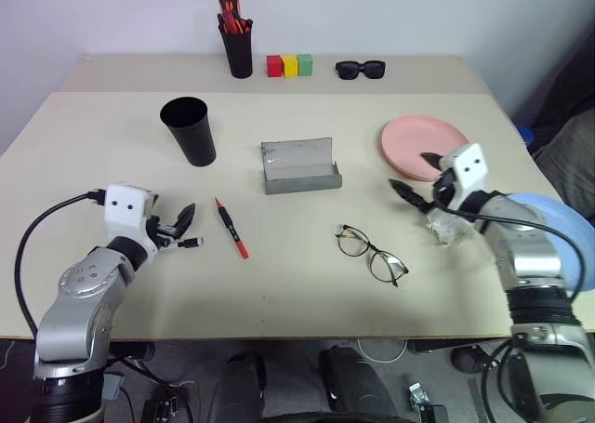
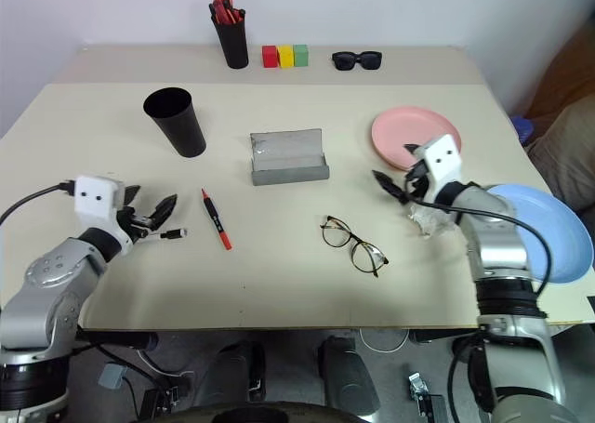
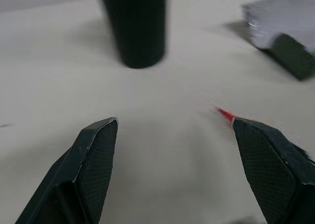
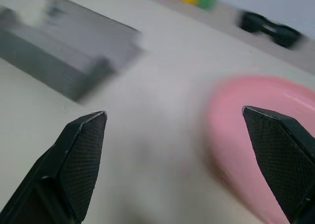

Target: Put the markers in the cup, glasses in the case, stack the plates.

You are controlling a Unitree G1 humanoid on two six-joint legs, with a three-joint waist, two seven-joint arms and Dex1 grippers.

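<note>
Left tool seen spread wide, empty, low over tabletop. White/silver marker with black tip lain just beside it. Black tapered cup stood upright beyond. Red marker with black middle lain flat. Grey case found open at centre, silvery lid raised. Wire-rimmed glasses lain folded nearer front edge. Pink plate set flat; right tool spread, empty, at its near rim. Blue plate seen at right edge.
</note>
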